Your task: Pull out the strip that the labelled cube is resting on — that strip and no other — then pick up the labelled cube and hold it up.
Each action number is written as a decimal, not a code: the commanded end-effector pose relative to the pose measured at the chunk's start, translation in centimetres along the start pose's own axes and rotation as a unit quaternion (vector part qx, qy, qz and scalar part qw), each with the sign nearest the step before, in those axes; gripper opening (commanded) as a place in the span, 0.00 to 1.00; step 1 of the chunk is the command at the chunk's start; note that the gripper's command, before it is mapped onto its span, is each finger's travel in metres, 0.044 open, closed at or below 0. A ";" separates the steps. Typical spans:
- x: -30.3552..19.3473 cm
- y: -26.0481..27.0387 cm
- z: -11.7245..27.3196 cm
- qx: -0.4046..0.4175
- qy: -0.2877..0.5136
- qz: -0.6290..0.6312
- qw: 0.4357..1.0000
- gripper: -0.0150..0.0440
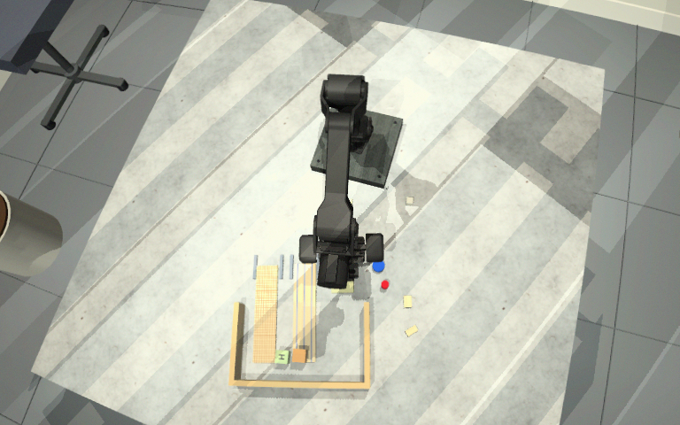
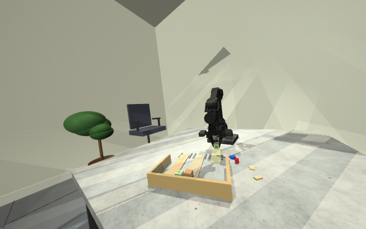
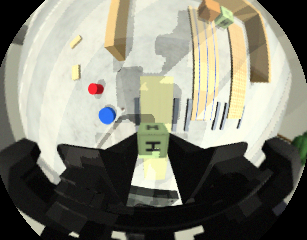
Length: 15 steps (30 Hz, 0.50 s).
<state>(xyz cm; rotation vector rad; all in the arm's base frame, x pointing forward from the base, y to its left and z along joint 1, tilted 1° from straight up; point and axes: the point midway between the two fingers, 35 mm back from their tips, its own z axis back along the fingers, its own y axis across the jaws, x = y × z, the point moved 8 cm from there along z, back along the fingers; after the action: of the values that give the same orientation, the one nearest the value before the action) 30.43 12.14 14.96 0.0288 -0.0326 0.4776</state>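
Observation:
My gripper (image 2: 216, 146) (image 3: 152, 135) is shut on a green cube marked H (image 2: 216, 145) (image 3: 153, 145) and holds it above a pale yellow strip. Its fingertips are hidden in the top view. The pale yellow strip (image 1: 346, 289) (image 2: 215, 157) (image 3: 156, 97) lies beyond the frame's open back side, running under the arm. A second green cube marked H (image 1: 282, 357) (image 2: 178, 172) (image 3: 224, 18) sits inside the frame beside an orange cube (image 1: 298, 356) (image 2: 188, 172) (image 3: 209, 10). A woven tan strip (image 1: 266, 315) (image 3: 237, 70) and a striped strip (image 1: 310, 320) (image 3: 205, 70) lie left of the yellow one.
A three-sided wooden frame (image 1: 301, 384) (image 2: 188, 186) (image 3: 116, 30) surrounds the two cubes. Short grey bars (image 1: 281, 266) (image 3: 187, 115) stand by the strip ends. A blue disc (image 1: 378, 266) (image 3: 107, 115), a red cylinder (image 1: 384, 284) (image 3: 95, 89) and small tan blocks lie to the right.

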 end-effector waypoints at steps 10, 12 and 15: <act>-2.7 0.2 0.8 -0.002 0.002 -0.004 1.000 0.25; -2.7 0.2 2.0 -0.002 0.002 -0.004 1.000 0.25; -2.7 0.2 3.4 -0.002 0.002 -0.004 1.000 0.25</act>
<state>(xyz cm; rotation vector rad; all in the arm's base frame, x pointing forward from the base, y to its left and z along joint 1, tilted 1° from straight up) 27.83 11.06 16.61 0.0261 -0.0146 0.4755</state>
